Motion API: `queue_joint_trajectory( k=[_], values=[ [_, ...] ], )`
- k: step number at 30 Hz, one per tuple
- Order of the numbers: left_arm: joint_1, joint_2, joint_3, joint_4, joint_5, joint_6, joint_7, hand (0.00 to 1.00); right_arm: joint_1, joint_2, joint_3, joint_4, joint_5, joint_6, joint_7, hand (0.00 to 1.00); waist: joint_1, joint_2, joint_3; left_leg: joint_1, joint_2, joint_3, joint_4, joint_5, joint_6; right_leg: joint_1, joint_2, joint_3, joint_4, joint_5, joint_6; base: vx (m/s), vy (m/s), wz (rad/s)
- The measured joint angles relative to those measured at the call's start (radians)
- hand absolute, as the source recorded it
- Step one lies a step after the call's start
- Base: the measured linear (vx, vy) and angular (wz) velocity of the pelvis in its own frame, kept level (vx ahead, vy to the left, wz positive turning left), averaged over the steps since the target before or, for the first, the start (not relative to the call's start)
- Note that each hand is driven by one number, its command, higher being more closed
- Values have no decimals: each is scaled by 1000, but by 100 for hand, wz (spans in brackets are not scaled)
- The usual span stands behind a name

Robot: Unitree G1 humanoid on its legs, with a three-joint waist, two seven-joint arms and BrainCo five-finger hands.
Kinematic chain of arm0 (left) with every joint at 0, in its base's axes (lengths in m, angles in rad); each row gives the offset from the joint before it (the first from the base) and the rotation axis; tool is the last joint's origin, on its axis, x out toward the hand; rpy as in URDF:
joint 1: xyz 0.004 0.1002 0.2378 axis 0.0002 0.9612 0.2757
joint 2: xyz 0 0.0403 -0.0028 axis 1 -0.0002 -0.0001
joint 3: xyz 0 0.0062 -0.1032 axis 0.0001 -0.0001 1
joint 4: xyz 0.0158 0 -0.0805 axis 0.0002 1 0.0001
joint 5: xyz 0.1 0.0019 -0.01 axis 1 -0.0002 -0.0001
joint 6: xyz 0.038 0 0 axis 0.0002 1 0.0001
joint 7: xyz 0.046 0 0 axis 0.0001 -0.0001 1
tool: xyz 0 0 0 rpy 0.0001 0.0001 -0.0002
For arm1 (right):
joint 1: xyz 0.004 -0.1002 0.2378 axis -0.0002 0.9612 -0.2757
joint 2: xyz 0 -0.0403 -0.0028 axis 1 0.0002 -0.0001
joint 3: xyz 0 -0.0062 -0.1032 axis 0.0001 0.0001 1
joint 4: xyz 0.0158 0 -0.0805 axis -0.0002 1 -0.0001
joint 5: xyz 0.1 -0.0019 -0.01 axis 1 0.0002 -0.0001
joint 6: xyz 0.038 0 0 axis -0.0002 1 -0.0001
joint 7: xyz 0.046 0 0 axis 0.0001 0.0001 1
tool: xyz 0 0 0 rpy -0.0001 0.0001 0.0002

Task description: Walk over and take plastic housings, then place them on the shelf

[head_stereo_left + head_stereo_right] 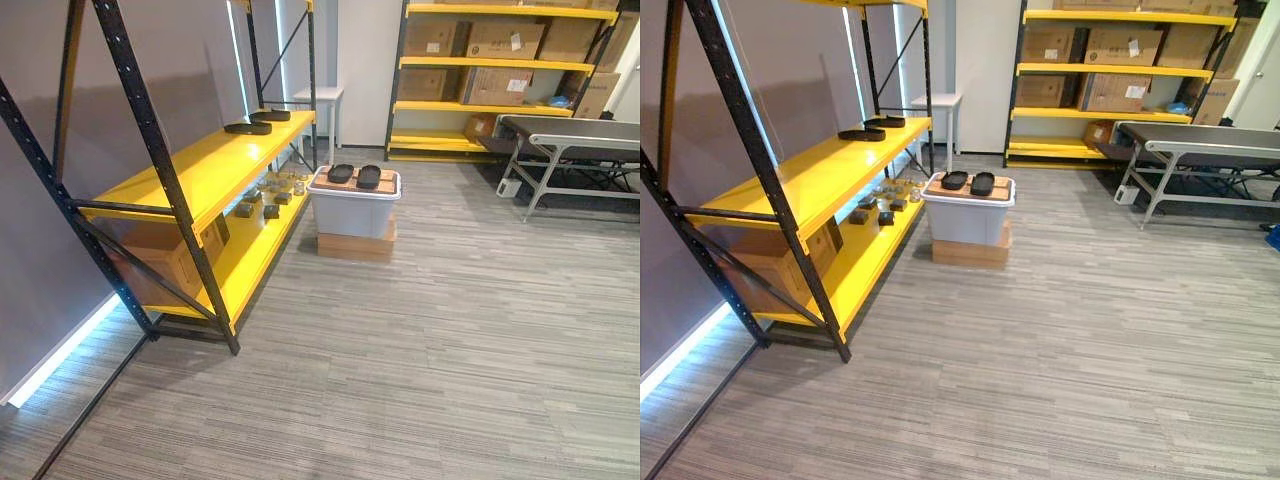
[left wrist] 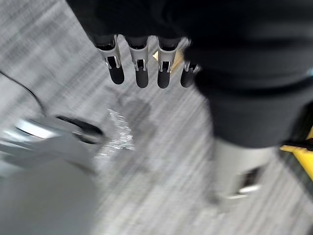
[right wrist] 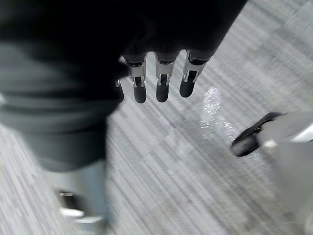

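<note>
Approach work, by my reading, with nothing picked up yet; two black plastic housings (image 1: 340, 173) lie side by side on a wooden board atop a pale bin (image 1: 352, 215), up at 12 o'clock and well apart from the robot; the bin stands on a flat cardboard box (image 1: 355, 247), just beside the yellow shelf (image 1: 190, 175) that runs from 9 round to 11 o'clock. A dark pair (image 1: 248, 128), seemingly the same kind of part, rests at the shelf's far end. Left hand (image 2: 142, 73) hangs with fingers straight and loose, nothing in it; right hand (image 3: 162, 87) likewise, slack and empty.

Best line, I'd say, is straight up the grey floor (image 1: 450, 340); stop square to the bin's front, close enough to reach the board without leaning; then take the housings by their long sides.

Room now: open carpet from 12 round to 4 o'clock; a metal bench (image 1: 570, 130) at 2 o'clock sits well off the path; the tight side is 9 o'clock, where the black upright (image 1: 165, 180) and its slanting braces stand out at the shelf's near corner; the left arm should pass wide of them. Bin and shelf edge stand near each other, so the front is the better way in; a long bare stretch of the yellow level offers plenty of landing room.
</note>
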Motion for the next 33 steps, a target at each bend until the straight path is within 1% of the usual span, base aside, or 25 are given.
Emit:
queue_joint_trajectory(
  k=[2,5,9,11,13,14,17,18,20,25,30,33],
  values=[
    [-47,2,3,-3,-14,-9,6,0,-25,-11,-1,-16,18,-9,-3,0,-8,10,12,12,-1,-1,-6,-2,-5,36,1,-15,-46,16,8,114,-8,8],
    [-103,23,3,-24,-15,-28,19,0,-43,-24,-3,-69,43,-25,-13,0,-15,27,33,17,-1,-13,-17,-3,-19,54,1,-40,-64,17,10,84,-25,14],
    [-123,76,4,-65,-16,-47,19,0,-69,-93,-40,-85,38,-26,-13,0,-16,31,52,32,3,-12,-22,-2,-47,74,2,-70,-66,19,19,67,-26,8],
    [-121,93,6,-64,-31,-53,17,0,-82,-136,-39,-84,18,-32,-10,0,-21,32,58,45,5,-10,-35,-2,-48,81,3,-80,-68,17,31,49,-1,-2],
    [-122,94,5,-63,-33,-53,16,0,-88,-152,-38,-81,-1,-33,-7,0,-21,30,64,49,5,-2,-37,-2,-48,83,3,-80,-68,18,35,55,17,0],
    [-122,94,5,-61,-31,-53,18,0,-93,-152,-38,-76,-5,-33,-7,0,-21,30,66,50,4,4,-37,-2,-48,83,3,-80,-68,17,38,44,22,-5],
    [-120,93,5,-61,36,-56,59,0,-106,-149,-38,-36,-4,-33,-8,0,-22,31,71,70,3,10,-37,-3,-50,100,1,-80,-67,13,49,31,13,-6],
    [-117,91,5,-61,59,-63,68,0,-106,-140,-38,-32,-3,-33,-8,0,-22,32,71,82,3,16,-37,-4,-52,105,0,-80,-64,6,59,9,9,-5],
    [-113,85,6,-60,87,-66,78,0,-102,-121,-39,-30,-4,-33,-8,0,-22,32,72,92,3,30,-36,-4,-52,118,0,-80,-64,4,62,11,2,-9],
    [-99,64,6,-58,123,-66,77,0,-93,-116,-40,1,-5,-33,-7,0,-24,33,77,111,4,36,-28,-5,-52,133,-2,-80,-51,-7,78,3,-4,-3],
    [-96,61,25,-44,122,-66,73,0,-84,-115,-79,9,-4,-33,-6,0,-24,32,78,111,9,38,-12,-7,-55,131,-1,-80,-29,-8,78,-8,-3,0],
    [-79,62,25,-43,120,-66,40,0,-86,-115,-79,10,-12,-32,2,0,-24,32,78,109,10,48,-8,-9,-55,125,-2,-77,-25,-8,77,-45,-8,-9]
  ],
)
